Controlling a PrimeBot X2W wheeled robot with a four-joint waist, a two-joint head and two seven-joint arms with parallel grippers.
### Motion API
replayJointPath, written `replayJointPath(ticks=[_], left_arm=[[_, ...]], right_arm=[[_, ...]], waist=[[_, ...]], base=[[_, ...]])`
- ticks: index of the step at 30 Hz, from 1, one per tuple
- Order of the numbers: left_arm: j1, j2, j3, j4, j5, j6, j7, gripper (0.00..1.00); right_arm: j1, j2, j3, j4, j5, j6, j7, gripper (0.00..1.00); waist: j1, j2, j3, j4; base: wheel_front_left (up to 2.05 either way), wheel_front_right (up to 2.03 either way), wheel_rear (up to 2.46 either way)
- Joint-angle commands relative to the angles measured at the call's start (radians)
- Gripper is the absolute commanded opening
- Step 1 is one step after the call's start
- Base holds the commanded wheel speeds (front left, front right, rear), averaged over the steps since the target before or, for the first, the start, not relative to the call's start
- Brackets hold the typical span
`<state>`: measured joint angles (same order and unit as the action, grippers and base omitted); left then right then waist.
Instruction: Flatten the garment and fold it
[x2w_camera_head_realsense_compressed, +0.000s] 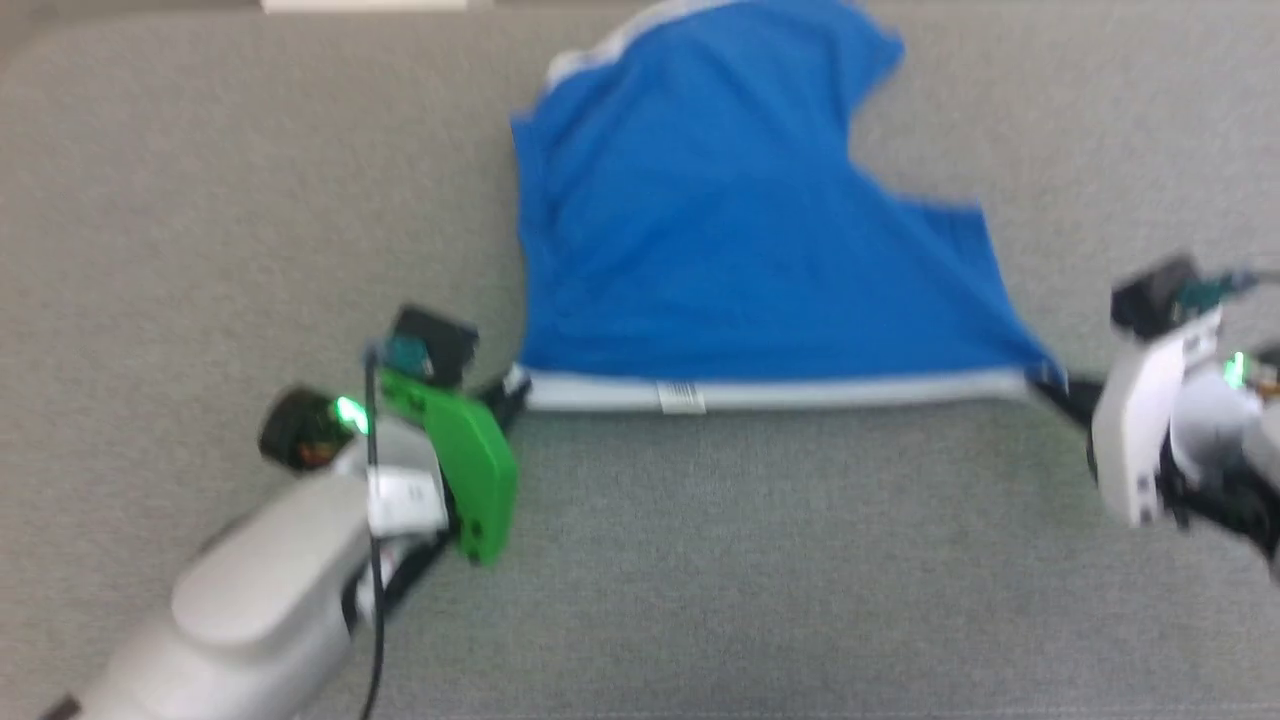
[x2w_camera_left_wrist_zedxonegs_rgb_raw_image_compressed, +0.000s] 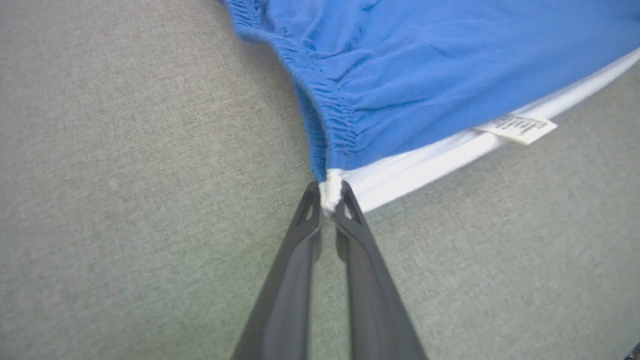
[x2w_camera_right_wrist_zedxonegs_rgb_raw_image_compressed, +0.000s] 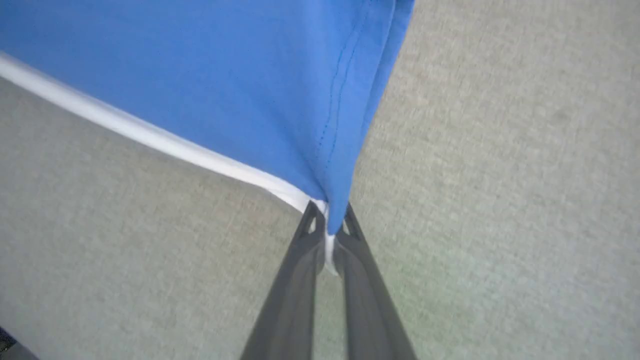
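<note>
While taut between left gripper (x2w_camera_left_wrist_zedxonegs_rgb_raw_image_compressed: 330, 200) and right gripper (x2w_camera_right_wrist_zedxonegs_rgb_raw_image_compressed: 327, 227), jaws tight on its white-edged corners, bright blue garment (x2w_camera_head_realsense_compressed: 740, 230)

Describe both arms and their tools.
The left arm has a rounded pale grey forearm, a bright green wrist cover, a black cable and a green light. The right arm has a white wrist shell and another green light. The left tool and right tool each have two long dark tapering fingers.
</note>
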<state>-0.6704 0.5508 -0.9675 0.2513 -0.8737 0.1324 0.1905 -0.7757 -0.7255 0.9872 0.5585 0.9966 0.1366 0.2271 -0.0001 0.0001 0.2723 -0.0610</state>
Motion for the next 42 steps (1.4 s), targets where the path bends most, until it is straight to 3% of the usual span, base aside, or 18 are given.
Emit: replayJointPath(ticks=[1,13,14,20,30,37,42], left_arm=[[0.037,0.041,0.001,-0.004,-0.012,0.026,-0.007,0.00],[0.327,0.137,-0.095,-0.293,-0.008,0.149,-0.016,0.00],[0.368,0.149,-0.107,-0.335,-0.010,0.174,-0.017,0.00],[0.436,0.166,-0.149,-0.400,-0.011,0.197,-0.001,0.00],[0.364,0.156,-0.133,-0.427,0.020,0.196,0.009,0.00],[0.245,0.134,-0.086,-0.477,0.041,0.177,0.016,0.00],[0.157,0.111,-0.068,-0.488,0.060,0.154,0.033,0.00]], right_arm=[[0.039,-0.041,-0.003,0.003,0.011,-0.006,0.023,0.00],[0.377,-0.203,-0.141,-0.190,0.032,-0.006,0.073,0.00],[0.445,-0.226,-0.176,-0.227,0.034,-0.006,0.088,0.00],[0.629,-0.267,-0.303,-0.300,0.054,-0.006,0.146,0.00],[0.682,-0.230,-0.564,-0.457,-0.020,-0.006,0.220,0.00],[0.592,-0.171,-0.746,-0.558,-0.041,-0.006,0.354,0.00],[0.466,-0.132,-0.799,-0.592,-0.084,-0.006,0.465,0.00]], waist=[[0.0001,-0.0001,-0.108,0.017],[0.0001,-0.0001,-0.206,0.038],[0.0001,-0.0001,-0.208,0.040],[0.0001,-0.0001,-0.206,0.045],[0.0001,-0.0001,-0.163,0.051],[0.0001,-0.0001,-0.056,0.093],[0.0001,-0.0001,0.030,0.134]], base=[[0.00,0.00,0.00],[0.00,0.00,0.00],[0.00,0.00,0.00],[0.00,0.00,0.00],[0.00,0.00,0.00],[0.00,0.00,0.00],[0.00,0.00,0.00]])
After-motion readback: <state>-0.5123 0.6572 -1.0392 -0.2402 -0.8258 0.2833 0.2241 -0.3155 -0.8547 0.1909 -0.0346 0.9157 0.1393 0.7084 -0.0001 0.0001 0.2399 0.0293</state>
